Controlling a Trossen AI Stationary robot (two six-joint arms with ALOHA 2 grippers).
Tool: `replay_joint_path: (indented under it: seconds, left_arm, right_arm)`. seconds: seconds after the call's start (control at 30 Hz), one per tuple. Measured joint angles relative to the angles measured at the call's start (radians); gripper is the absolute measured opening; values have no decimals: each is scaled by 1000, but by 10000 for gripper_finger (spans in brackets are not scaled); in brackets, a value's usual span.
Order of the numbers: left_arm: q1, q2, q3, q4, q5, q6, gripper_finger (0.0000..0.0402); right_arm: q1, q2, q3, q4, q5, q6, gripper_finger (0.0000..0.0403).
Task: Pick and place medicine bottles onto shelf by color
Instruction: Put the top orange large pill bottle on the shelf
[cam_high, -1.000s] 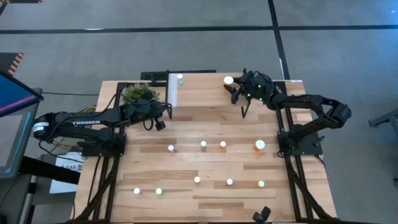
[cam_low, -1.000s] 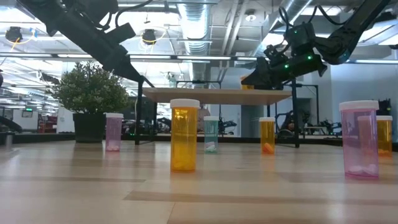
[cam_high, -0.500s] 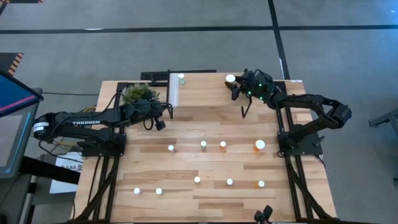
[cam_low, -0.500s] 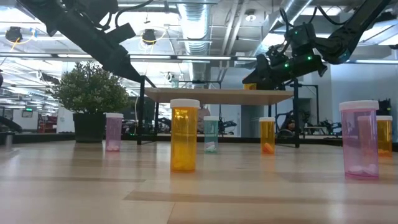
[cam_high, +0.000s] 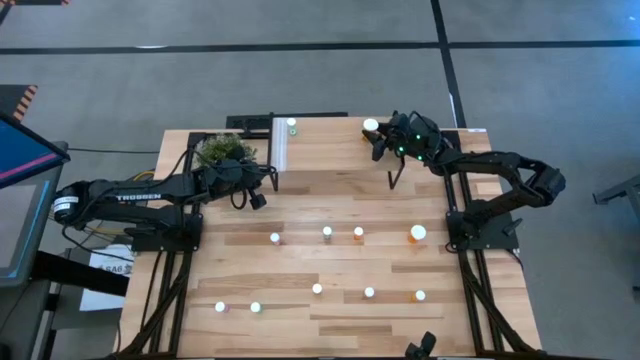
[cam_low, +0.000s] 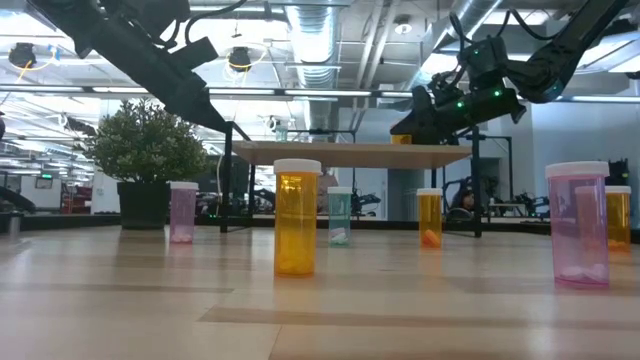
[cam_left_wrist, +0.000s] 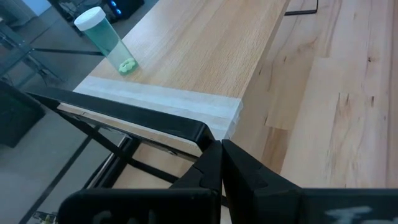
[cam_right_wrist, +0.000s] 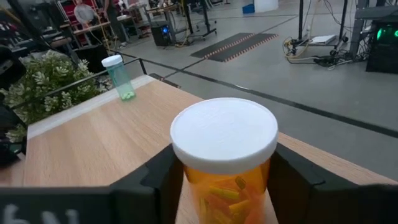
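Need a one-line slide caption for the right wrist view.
Right gripper straddles a white-capped orange bottle on the shelf; green bottle stands at far end.

R gripper (cam_high: 378, 140) at shelf (cam_high: 330, 140)

This is a robotics lab or industrial workshop hall. A grey concrete floor (cam_high: 300, 70) marked with dark lines surrounds the wooden tabletop (cam_high: 330, 265) on its black metal frame. The low view shows exposed silver ducts (cam_low: 320, 30), pipes and strip lights under an open ceiling. Beyond the tabletop stand other benches, cables and equipment with green indicator lights (cam_right_wrist: 380, 34).
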Motion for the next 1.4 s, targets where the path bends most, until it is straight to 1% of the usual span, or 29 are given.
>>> replay_joint_path:
  seconds: [0.1,0.2,0.4,0.6,0.77,0.87,1.03,1.13,1.23,1.4]
  left_arm:
    - [0,0,0,0,0,0,0]
    - [0,0,0,1,0,-1,0]
    - [0,0,0,1,0,0,0]
    - [0,0,0,1,-1,0,0]
    - [0,0,0,1,-1,0,0]
    - [0,0,0,1,-2,0,0]
    - [0,0,0,1,-2,1,0]
    - [0,0,0,1,-3,1,0]
    - [0,0,0,1,-5,1,0]
    - [0,0,0,3,-5,1,0]
  right_arm:
    - [0,1,-1,7,-1,2,167]
    - [1,1,-1,11,-3,3,150]
    - [1,1,-1,13,-3,29,151]
    - [1,1,-1,13,-3,31,142]
    - [2,1,-1,13,-8,29,142]
    - [2,1,-1,14,-22,29,163]
    - [2,1,-1,15,-30,28,230]
    - [10,1,0,21,-46,15,259]
    - [33,1,-1,28,-56,-26,272]
    - [73,1,-1,34,-57,-97,275]
